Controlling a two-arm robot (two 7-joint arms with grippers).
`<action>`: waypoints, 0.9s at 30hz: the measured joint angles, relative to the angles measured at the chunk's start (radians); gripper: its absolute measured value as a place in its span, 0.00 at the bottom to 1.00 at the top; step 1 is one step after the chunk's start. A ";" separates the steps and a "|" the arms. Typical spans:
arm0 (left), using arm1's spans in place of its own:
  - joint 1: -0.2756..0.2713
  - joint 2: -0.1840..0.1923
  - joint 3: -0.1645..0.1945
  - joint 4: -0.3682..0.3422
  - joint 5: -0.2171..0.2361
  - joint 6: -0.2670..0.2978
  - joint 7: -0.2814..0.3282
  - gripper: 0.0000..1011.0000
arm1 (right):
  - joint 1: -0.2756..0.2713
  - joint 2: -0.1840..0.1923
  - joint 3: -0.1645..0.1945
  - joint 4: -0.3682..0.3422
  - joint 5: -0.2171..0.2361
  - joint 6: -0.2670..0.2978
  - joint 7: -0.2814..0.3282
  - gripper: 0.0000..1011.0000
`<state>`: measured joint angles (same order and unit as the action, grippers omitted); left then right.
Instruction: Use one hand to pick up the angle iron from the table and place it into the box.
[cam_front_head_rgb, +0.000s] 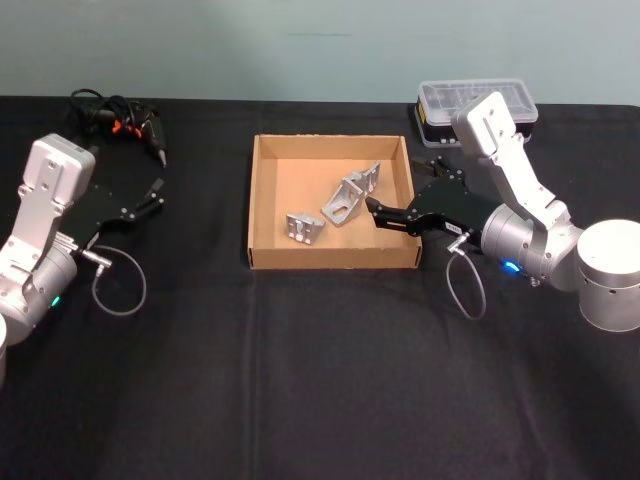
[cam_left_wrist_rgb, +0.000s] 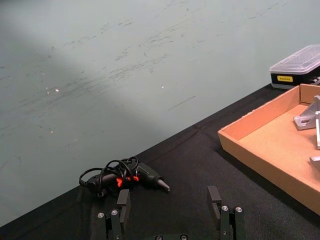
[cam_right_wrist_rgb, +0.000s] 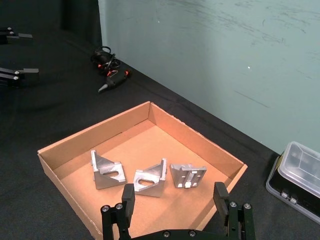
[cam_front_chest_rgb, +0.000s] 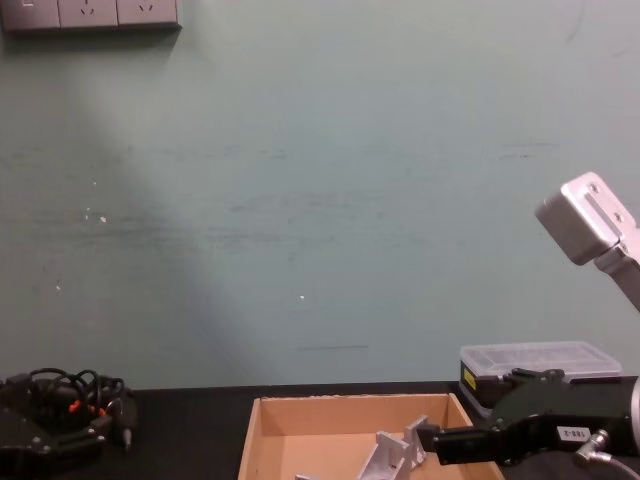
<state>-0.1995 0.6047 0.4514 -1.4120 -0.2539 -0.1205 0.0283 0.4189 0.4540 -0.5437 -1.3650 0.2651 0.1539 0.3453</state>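
Three brackets: three angle irons lie on the floor of the box (cam_front_head_rgb: 262, 200), none left on the surface (cam_front_head_rgb: 300, 380) that I can see, so the placing looks done or nearly so.
Angle iron at 7 o'clock: angle iron at 7 o'clock (cam_front_head_rgb: 304, 227) sits low and left of the box's middle in the head view, resting on a flat flange.
Middle angle iron: middle angle iron (cam_front_head_rgb: 343, 204) lies just beside the far one, near the box's centre, with nothing gripping it.
Angle iron at 1 o'clock: angle iron at 1 o'clock (cam_front_head_rgb: 371, 178) rests toward the far right, close to the middle one; touching or not, I cannot tell.
Right end effector: right end effector (cam_right_wrist_rgb: 175, 197) reaches over the box's 3 o'clock wall, fingers spread apart and gripping nothing, probably because a piece has just been let go.
Left end effector: left end effector (cam_left_wrist_rgb: 168, 200) is parked at 9 o'clock, well apart from the box, fingers apart and holding nothing; one arm is enough for this job.
Glue gun: glue gun (cam_front_head_rgb: 125, 122) with its tangled cord lies at 11 o'clock, out of the working path.
Plastic case: plastic case (cam_front_head_rgb: 462, 97) stands at 1 o'clock behind the right arm.
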 joint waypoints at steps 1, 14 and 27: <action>0.000 0.000 0.000 0.000 0.000 0.000 0.000 0.99 | 0.000 0.000 0.000 0.000 0.000 0.000 0.000 0.99; 0.000 0.000 0.000 0.000 0.000 0.000 0.000 0.99 | 0.000 0.000 0.000 0.000 0.000 0.000 0.000 0.99; 0.000 0.000 0.000 0.000 0.000 0.000 0.000 0.99 | 0.000 0.000 0.000 0.000 0.000 0.000 0.000 0.99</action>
<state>-0.1996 0.6047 0.4514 -1.4120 -0.2539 -0.1205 0.0283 0.4189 0.4540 -0.5437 -1.3649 0.2650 0.1539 0.3453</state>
